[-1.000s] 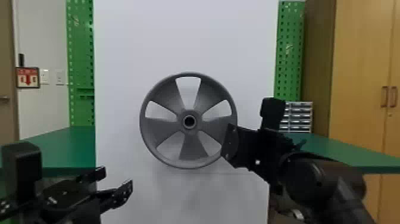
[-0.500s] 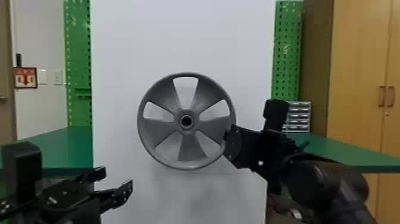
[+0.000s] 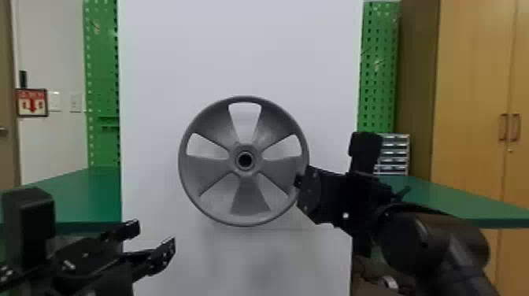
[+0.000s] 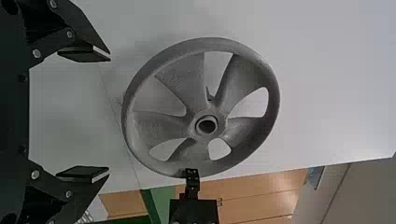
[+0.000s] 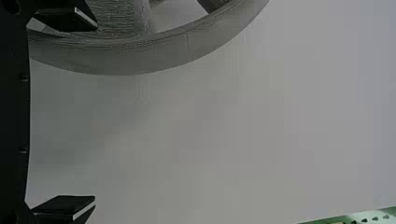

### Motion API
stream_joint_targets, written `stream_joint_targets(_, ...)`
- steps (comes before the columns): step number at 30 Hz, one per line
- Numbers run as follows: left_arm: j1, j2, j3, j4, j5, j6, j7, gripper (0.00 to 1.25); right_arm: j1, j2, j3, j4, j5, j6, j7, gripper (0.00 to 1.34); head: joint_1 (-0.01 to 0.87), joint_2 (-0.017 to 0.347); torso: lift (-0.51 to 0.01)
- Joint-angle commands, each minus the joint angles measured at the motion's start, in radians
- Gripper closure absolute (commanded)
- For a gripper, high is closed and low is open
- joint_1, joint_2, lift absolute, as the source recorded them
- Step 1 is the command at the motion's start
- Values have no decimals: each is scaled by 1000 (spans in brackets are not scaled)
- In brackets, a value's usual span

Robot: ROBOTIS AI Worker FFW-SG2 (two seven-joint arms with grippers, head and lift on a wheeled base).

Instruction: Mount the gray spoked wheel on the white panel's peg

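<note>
Flat against the white panel (image 3: 157, 59) stands the gray spoked wheel (image 3: 250, 197), its round dark hub hole facing out. At its right rim is my right gripper (image 3: 305, 185). In the right wrist view the gripper (image 5: 94, 113) has its fingers wide apart, one overlapping the wheel (image 5: 140, 58); contact cannot be told. My left gripper (image 3: 153, 236) is low left of the wheel, apart from it. The left wrist view shows this gripper (image 4: 109, 114) open and empty, beside the wheel (image 4: 170, 123). A small gray piece (image 4: 210, 94) shows through a spoke opening; the peg cannot be made out.
Green tabletops (image 3: 90, 197) extend on both sides of the panel, with green pegboards (image 3: 101, 71) behind. A small drawer unit (image 3: 393, 153) and a wooden cabinet (image 3: 472, 78) stand on the right.
The head view has shifted slightly. My right gripper has edged a little to the right relative to the wheel, which keeps its place against the panel. The left arm looks still.
</note>
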Motion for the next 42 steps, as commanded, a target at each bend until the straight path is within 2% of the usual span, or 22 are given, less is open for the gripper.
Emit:
stream_joint_targets(1, 2, 0, 0, 0, 1, 0, 0, 394, -2, 0, -1, 4, 4, -2, 8, -2, 84, -8, -483)
stream_joint_targets(15, 3, 0, 2, 0, 1, 0, 0, 394, 3, 0, -1, 10, 2, -17, 39, -2, 84, -8, -483)
stream_joint_targets(19, 5, 0, 5, 0, 1, 0, 0, 394, 17, 2, 8, -19, -5, -27, 41, -2, 84, -8, -483)
stream_joint_targets(23, 6, 0, 8, 0, 4, 0, 0, 395, 46, 11, 16, -65, -13, -21, 39, -2, 84, -8, -483)
stream_joint_targets(32, 9, -2, 17, -2, 10, 0, 0, 394, 147, 8, 36, -209, -7, -17, 16, -2, 84, -8, -483)
stream_joint_targets(42, 14, -3, 25, -8, 13, 0, 0, 395, 277, -3, 34, -270, 18, -77, 15, -2, 84, -8, -483)
